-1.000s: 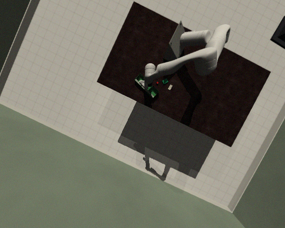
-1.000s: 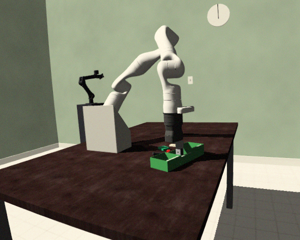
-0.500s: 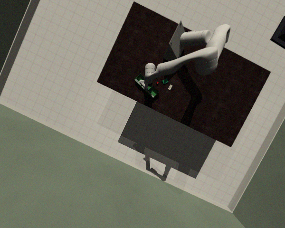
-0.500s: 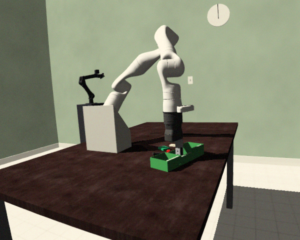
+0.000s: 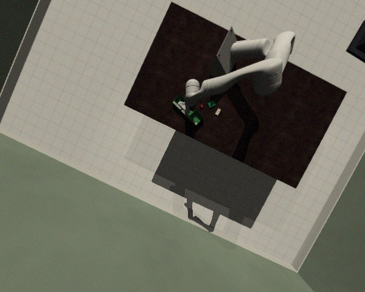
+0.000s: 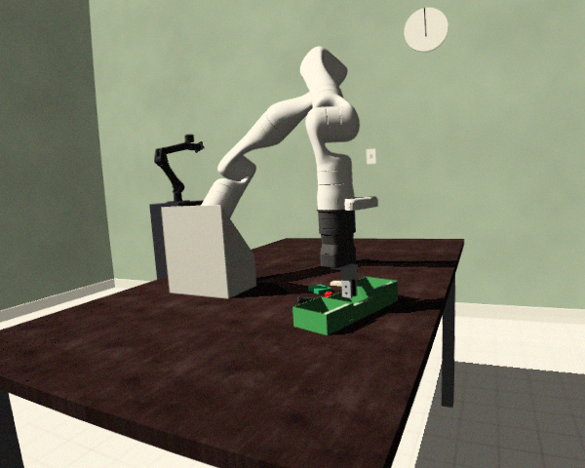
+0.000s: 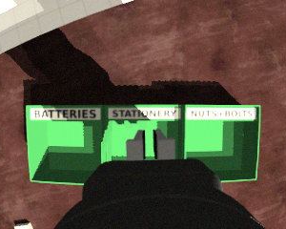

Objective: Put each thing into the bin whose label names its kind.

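One green bin point(image 5: 202, 117) point(image 6: 310, 319) point(image 7: 258, 143) has three labelled compartments: BATTERIES point(image 7: 64, 134), STATIONERY point(image 7: 121, 138) and NUTS+BOLTS point(image 7: 205, 135). No thing shows in the visible parts of them; their near parts are partly hidden by the gripper. My gripper point(image 7: 149, 139) point(image 6: 348, 294) is over the middle compartment, its fingers low by the rim. The fingers stand a narrow gap apart, with green bin floor showing between them. A cream dotted block point(image 5: 218, 111) point(image 6: 336, 283), a teal thing point(image 5: 211, 104) point(image 6: 319, 289) and a small red thing point(image 5: 201, 106) point(image 6: 329, 293) lie on the table beside the bin.
A small dark thing point(image 6: 300, 299) shows just behind the bin's near end. The arm's pale pedestal point(image 5: 225, 52) point(image 6: 194, 252) stands behind the things. The table's long edge runs close along the bin's label side. A second, black arm point(image 6: 169, 171) stands away from the table.
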Controlling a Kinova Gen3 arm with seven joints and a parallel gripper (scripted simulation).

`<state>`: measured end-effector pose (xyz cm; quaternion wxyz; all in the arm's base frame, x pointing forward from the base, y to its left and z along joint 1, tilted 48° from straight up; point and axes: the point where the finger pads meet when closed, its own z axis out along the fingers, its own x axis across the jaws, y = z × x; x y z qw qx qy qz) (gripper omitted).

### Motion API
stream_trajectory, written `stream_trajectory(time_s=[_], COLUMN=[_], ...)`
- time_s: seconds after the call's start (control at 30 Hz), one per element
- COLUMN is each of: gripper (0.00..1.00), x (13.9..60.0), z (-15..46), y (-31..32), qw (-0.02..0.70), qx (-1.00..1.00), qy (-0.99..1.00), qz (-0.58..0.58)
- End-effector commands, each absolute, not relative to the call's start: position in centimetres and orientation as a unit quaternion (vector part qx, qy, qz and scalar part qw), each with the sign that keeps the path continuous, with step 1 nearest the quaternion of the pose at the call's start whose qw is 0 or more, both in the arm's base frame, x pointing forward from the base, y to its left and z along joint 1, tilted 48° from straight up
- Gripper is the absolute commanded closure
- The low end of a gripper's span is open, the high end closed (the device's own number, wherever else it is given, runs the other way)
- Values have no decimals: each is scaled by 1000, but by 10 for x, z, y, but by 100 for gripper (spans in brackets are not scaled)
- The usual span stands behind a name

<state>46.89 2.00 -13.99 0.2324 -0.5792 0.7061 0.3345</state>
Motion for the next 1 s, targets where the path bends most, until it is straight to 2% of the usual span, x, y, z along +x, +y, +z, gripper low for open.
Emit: stream_trajectory(time_s=[0.0,0.53,0.97], gripper=[69,69,69], x=[471,473,487], z=[-136,-114,-75], y=[15,-10,27], qw=[234,234,234], qx=[-579,-579,-579], qy=[707,707,707], qz=[331,331,331])
